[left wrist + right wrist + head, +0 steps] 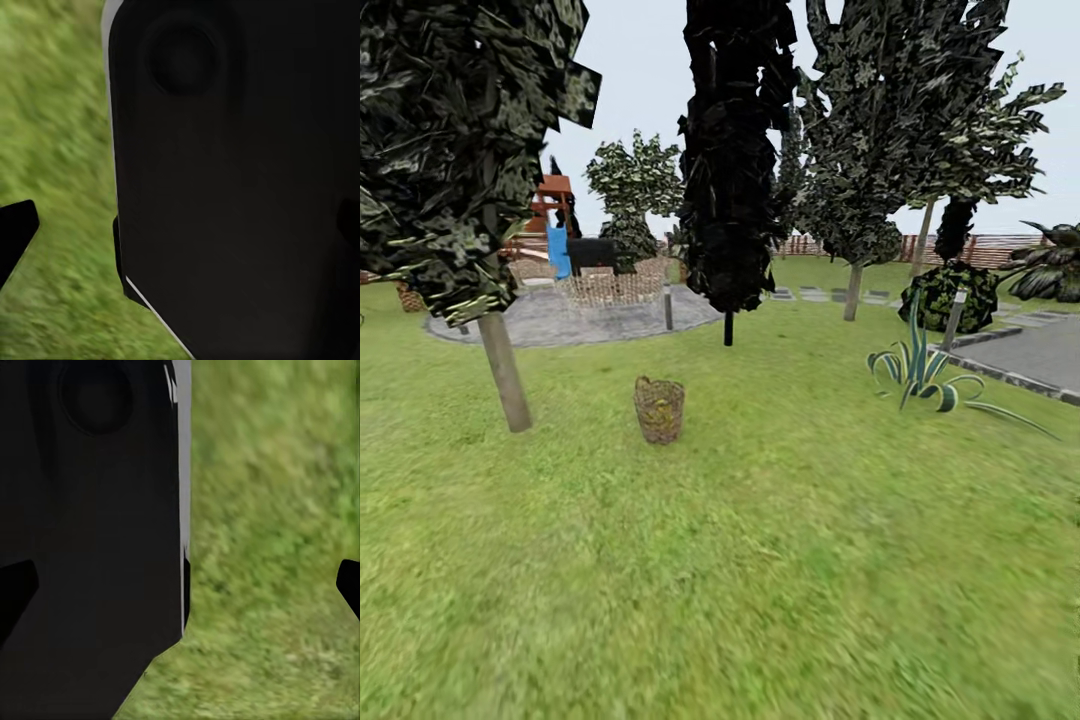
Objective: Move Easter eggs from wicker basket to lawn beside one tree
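Green lawn [760, 560] spreads from the near edge up to the far paving; at far left a tree [505, 372] with a pale, slightly leaning trunk and mottled dark foliage stands on the grass; behind it lies a grey round patio [575, 318] with an orange-and-blue playset [555, 225] beyond; right of that trunk, near it but apart, the wicker basket [659, 409] stands upright on the grass in the middle distance, its contents too small to make out; farther back, centre, rises a near-black-leaved tree [732, 170] on a thin dark trunk; right of it another pale-trunked tree [852, 292], then a striped spiky plant [920, 368], a round bush [948, 296], grey paving [1030, 355] and a brown fence [1000, 248] at far right.

Left wrist view: a dark robot body panel [240, 180] blocks much, blurred grass beside it; whether the left tool is spread or pressed together cannot be told.

Right wrist view: a like dark panel [90, 540], grass alongside; the right tool's state cannot be told either.
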